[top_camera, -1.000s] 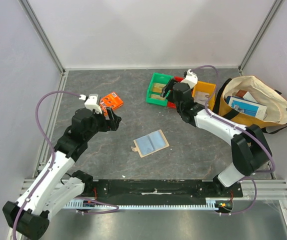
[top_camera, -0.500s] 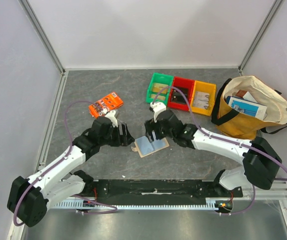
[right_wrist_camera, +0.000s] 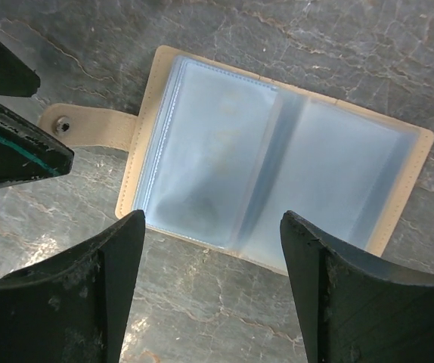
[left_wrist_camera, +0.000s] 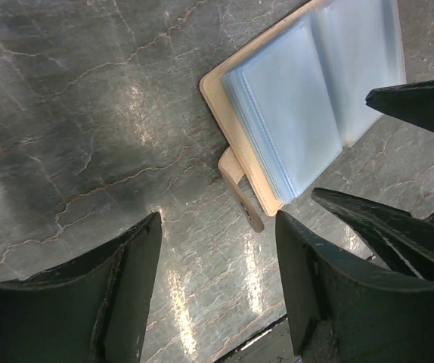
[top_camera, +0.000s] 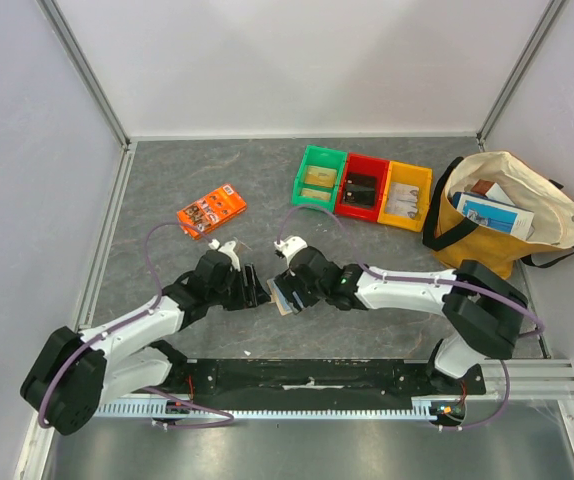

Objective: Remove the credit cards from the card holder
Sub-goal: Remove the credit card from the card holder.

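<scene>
Here, on the far left of the grey marbled bench [top_camera: 157,170], an orange packet [top_camera: 211,210] lies flat, well apart from the arms. Nearer the front, the left arm reaches low toward the middle. Its left pincer [top_camera: 255,292] is spread wide and grips nothing. Through the left wrist camera, the left pincer [left_wrist_camera: 217,257] hangs above bare bench with the holder's tab [left_wrist_camera: 241,198] just beyond its fingertips.

Just right of it, at the middle front of the bench, the holder [top_camera: 285,300] lies flat and open like a book. Its tan border [right_wrist_camera: 145,128] frames pale blue clear sleeves [right_wrist_camera: 217,159]. The tab [right_wrist_camera: 88,127] sticks out from the left edge, its snap showing. Whether cards sit in the sleeves I cannot tell.

The right pincer [top_camera: 289,290] meets it from the other side, low over the holder. It too is spread wide and empty. Its own camera shows the right pincer [right_wrist_camera: 209,249] with its fingertips to either side of the holder's near edge, and the left arm's dark fingers [right_wrist_camera: 13,151] close by the tab.

Farther right, at the back, three bins stand touching in a row: green [top_camera: 318,178], red [top_camera: 363,188], yellow [top_camera: 406,194]. At the far right a cream and mustard bag [top_camera: 507,215] sits open.
</scene>
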`<state>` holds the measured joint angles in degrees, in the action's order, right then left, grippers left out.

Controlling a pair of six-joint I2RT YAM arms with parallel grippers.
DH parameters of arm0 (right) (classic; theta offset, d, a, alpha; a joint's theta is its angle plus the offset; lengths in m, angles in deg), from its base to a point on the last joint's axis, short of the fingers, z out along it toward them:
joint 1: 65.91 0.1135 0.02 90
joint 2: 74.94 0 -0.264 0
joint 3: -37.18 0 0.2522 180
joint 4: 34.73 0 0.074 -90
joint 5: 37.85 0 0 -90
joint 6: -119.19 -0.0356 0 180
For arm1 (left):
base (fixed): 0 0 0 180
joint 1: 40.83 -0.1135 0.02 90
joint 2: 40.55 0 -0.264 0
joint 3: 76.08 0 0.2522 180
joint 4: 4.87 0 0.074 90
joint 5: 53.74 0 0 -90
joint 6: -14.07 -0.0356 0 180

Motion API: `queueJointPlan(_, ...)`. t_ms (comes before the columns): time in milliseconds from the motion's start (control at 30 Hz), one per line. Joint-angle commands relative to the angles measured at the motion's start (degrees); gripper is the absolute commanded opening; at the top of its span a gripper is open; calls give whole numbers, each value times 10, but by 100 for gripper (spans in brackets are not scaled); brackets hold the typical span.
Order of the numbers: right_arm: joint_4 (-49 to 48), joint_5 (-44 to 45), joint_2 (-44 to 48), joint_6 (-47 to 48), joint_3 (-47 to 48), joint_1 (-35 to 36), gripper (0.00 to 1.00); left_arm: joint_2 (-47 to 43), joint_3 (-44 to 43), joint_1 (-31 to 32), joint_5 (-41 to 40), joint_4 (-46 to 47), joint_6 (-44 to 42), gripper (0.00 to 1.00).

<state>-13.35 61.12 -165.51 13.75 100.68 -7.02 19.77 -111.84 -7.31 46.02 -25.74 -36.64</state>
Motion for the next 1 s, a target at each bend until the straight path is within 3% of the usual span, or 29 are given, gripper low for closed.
queueJointPlan(0,-31,23,-27,0,16,8,79,17,9,5,17,66,32,66)
queueJointPlan(333,-38,17,-46,-7,28,21,76,58,16,16,28,105,36,50)
queueJointPlan(567,-24,37,-62,-13,32,23,76,49,30,16,26,108,40,19)
queueJointPlan(700,-1,76,-61,-15,41,24,71,41,27,16,24,95,37,2)
queueJointPlan(867,25,132,-40,-13,40,24,55,27,13,16,19,45,21,2)
queueJointPlan(967,36,145,-23,-12,41,22,52,15,10,16,19,25,13,2)
